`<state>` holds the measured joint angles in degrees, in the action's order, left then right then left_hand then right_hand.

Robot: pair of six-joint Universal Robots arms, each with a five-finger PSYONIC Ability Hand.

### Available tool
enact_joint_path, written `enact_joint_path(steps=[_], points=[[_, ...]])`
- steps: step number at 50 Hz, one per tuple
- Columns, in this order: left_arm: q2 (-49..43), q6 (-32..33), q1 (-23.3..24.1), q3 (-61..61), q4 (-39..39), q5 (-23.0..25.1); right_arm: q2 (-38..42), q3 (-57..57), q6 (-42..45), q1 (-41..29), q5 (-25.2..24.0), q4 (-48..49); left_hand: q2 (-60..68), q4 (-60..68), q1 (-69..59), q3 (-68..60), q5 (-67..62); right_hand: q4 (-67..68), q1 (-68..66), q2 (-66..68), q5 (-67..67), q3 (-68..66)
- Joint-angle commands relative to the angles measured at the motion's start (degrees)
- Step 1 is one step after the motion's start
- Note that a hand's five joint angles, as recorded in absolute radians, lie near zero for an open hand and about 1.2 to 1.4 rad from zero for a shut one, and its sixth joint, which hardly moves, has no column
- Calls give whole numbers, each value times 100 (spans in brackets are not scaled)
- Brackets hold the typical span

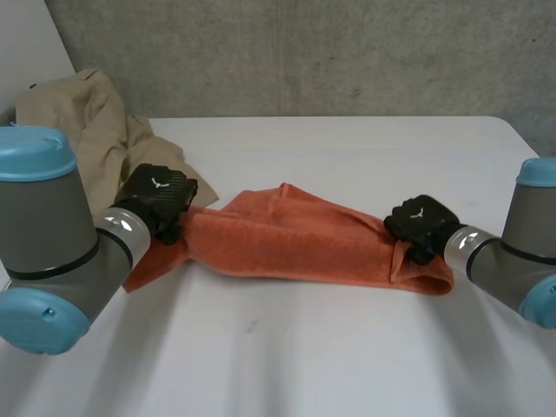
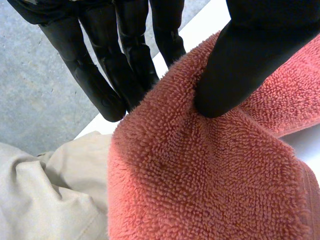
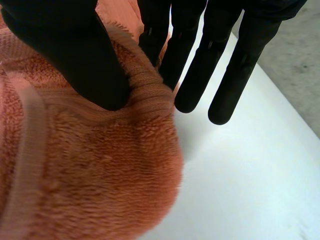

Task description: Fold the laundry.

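Orange towel (image 1: 291, 245) lies long from 9 to 3 o'clock; the left hand (image 1: 156, 196) pinches its 9 o'clock end, the right hand (image 1: 420, 222) pinches the 3 o'clock end.

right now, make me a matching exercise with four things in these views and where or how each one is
Things:
1. orange towel
2. beige garment
3. left hand
4. right hand

Places or states:
A. pinching the towel end away from the beige garment
B. heaped at the far left corner of the table
C. stretched between both hands
D. pinching the towel end beside the beige garment

Pairs: 1-C, 2-B, 3-D, 4-A
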<state>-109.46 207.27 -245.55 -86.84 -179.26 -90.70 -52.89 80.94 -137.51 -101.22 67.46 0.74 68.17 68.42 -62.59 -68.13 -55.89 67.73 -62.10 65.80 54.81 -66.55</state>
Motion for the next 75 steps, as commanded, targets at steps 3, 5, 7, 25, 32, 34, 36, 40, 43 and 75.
enact_joint_path(steps=[3,5,7,25,32,34,36,40,43,75], points=[[645,-55,-63,-43,611,8,-1020,-263,-698,269,215,-223,1183,1158,-1741,-1187,-1411,1227,-1790,1420,1519,-1345],[785,-29,-99,-35,787,26,-1205,-386,-707,357,215,-494,1183,1158,-1741,-1187,-1411,1227,-1790,1420,1519,-1345],[935,33,-160,-17,1068,78,-1241,-658,-663,577,233,-1126,1183,1158,-1741,-1187,-1411,1227,-1790,1420,1519,-1345],[-313,333,-643,2043,447,-140,-520,-2502,-1870,709,461,-1319,1183,1158,-1741,-1187,-1411,1227,-1790,1420,1519,-1345],[21,-616,-688,3576,-477,-484,-704,-3014,-4281,920,637,1215,1183,1158,-1741,-1187,-1411,1227,-1790,1420,1519,-1345],[74,-916,-688,3806,-732,-545,-757,-2997,-5099,999,760,2094,1183,1158,-1741,-1187,-1411,1227,-1790,1420,1519,-1345],[74,-1083,-679,3859,-820,-554,-784,-2944,-5530,1017,813,2508,1183,1158,-1741,-1187,-1411,1227,-1790,1420,1519,-1345],[57,-1285,-661,3570,-601,-493,-837,-2611,-5963,1043,664,2572,1183,1158,-1741,-1187,-1411,1227,-1790,1420,1519,-1345],[-13,-1321,-661,2947,-426,-370,-767,-2173,-5814,1087,218,2475,1183,1158,-1741,-1187,-1411,1227,-1790,1420,1519,-1345],[-560,-337,-353,608,217,8,79,-1099,-1016,1948,-1771,-1208,-2885,-2911,2327,2881,2657,-3652,3089,-3459,-3360,3534]])
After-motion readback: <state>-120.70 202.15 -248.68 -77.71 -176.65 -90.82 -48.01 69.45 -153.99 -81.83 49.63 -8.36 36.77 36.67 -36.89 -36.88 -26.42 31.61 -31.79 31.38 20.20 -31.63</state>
